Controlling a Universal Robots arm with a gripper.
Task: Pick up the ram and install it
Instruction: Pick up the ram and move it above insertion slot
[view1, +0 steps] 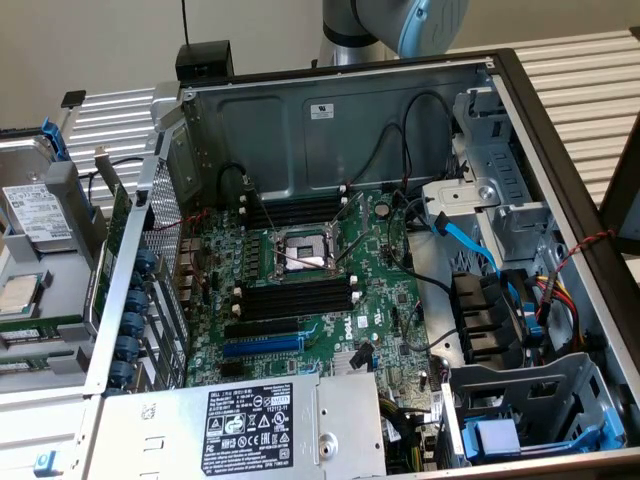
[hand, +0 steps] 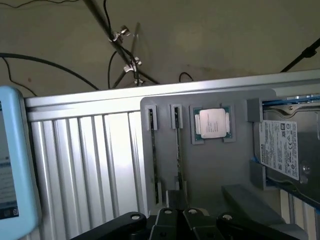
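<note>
On the gray tray (hand: 210, 170), two ram sticks (hand: 151, 150) (edge-on), one processor (hand: 212, 122).

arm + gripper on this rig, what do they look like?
The arm is a silver-grey tube with a light-blue joint cap. The gripper is matte black and angular, with round silver screw heads on its body.

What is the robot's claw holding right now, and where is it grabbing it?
Nothing, it seems. The gripper is shut and empty, over the gray tray where both ram sticks sit in their slots.
</note>
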